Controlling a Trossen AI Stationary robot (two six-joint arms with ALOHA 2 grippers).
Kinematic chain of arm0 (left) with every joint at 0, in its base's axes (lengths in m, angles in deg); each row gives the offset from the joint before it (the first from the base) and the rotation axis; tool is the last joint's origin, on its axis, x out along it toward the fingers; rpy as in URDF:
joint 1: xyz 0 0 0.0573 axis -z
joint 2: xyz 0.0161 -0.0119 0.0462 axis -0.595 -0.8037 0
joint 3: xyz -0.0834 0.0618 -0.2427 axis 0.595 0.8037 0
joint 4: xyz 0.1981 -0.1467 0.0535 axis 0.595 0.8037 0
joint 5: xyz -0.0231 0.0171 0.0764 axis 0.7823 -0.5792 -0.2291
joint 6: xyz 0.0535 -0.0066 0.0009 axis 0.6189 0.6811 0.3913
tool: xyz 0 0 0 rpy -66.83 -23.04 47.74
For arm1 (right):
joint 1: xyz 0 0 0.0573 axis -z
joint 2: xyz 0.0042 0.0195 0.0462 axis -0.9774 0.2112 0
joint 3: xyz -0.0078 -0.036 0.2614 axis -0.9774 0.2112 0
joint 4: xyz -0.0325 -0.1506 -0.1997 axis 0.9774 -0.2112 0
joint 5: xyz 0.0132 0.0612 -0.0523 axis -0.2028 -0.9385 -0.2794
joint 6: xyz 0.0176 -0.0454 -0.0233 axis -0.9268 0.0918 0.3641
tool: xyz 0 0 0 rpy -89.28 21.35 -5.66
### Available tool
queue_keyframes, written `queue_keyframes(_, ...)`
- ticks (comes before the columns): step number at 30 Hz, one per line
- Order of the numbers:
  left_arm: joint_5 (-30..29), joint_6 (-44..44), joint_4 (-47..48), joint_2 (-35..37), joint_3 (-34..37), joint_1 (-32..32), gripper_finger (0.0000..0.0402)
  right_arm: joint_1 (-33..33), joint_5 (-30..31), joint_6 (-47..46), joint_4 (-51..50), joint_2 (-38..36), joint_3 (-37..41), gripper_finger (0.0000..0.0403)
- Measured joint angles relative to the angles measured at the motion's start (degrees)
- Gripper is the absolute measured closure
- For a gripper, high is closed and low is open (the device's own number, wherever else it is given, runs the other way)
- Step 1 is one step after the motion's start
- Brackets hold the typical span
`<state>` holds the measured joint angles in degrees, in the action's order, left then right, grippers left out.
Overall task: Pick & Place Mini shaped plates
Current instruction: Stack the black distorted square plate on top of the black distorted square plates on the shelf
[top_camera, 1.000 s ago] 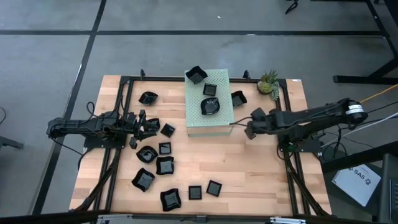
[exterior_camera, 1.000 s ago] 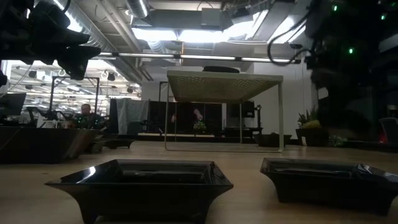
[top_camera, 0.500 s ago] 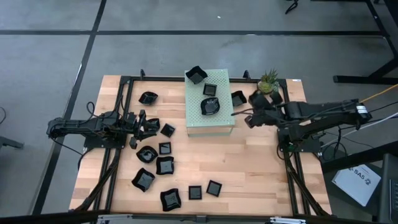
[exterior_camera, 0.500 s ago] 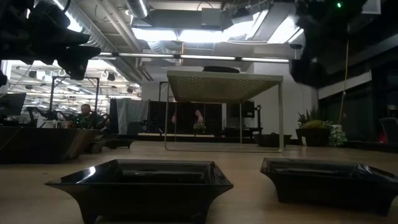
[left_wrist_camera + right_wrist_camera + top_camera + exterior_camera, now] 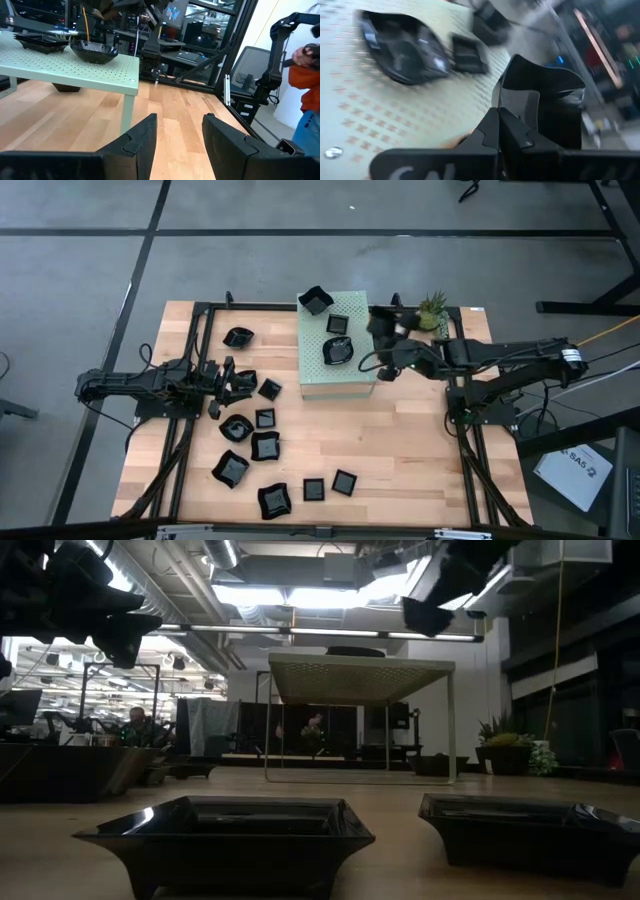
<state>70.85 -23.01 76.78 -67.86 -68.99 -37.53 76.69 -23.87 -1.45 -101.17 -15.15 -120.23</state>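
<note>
Up by the far right corner of the pale green box (image 5: 338, 345), a small black plate (image 5: 382, 317) hung pinched in the right gripper (image 5: 390, 328), its fingers clenched on the rim. Three plates already lay below. Left gripper (image 5: 232, 383) waited released over the desk (image 5: 400, 450).

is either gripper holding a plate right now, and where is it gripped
Yes. The right gripper is shut on the rim of a black mini plate, carrying it by the pale green box. The left gripper is open and holds nothing.
</note>
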Motion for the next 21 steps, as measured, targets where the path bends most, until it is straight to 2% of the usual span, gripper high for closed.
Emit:
queue_keyframes(11,0.0,0.0,0.0,0.0,0.0,0.0,0.0249,3.9,-13.7,37.5,16.5,7.4,0.0,0.0400)
queue_keyframes(16,0.0,0.0,0.0,0.0,0.0,0.0,0.0249,6.3,-24.3,47.9,22.7,10.6,0.0,0.0400)
queue_keyframes(21,0.0,0.0,0.0,0.0,0.0,0.0,0.0249,9.6,-26.3,54.2,26.6,14.4,-2.3,0.0400)
